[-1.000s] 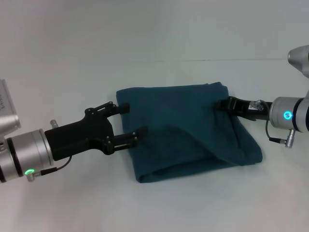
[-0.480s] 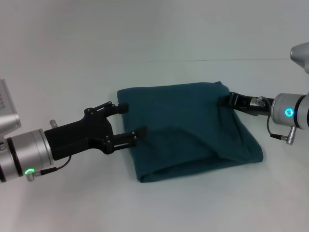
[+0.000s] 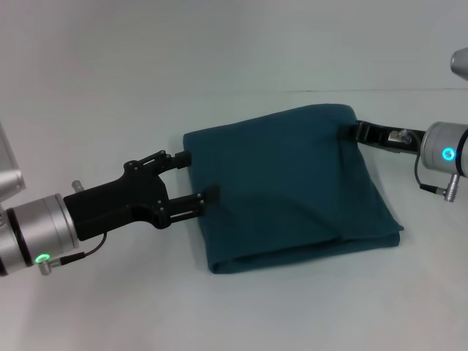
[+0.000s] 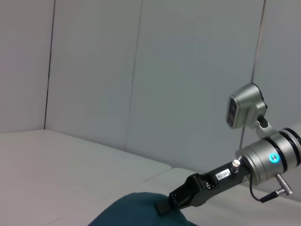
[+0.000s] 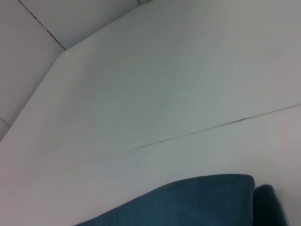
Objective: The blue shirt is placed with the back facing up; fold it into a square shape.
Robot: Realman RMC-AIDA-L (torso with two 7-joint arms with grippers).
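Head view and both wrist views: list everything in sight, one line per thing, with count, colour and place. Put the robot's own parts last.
blue shirt: one, dark teal-blue, folded into a rough square, lying mid-table between the two grippers.
table: one, white, under the shirt and both arms.
wall: one, pale grey panels, behind the table.
left gripper: one, black, fingers open at the shirt's left edge, one finger over the cloth.
right gripper: one, black, at the shirt's far right corner, on the cloth's edge; also seen from the left wrist view.
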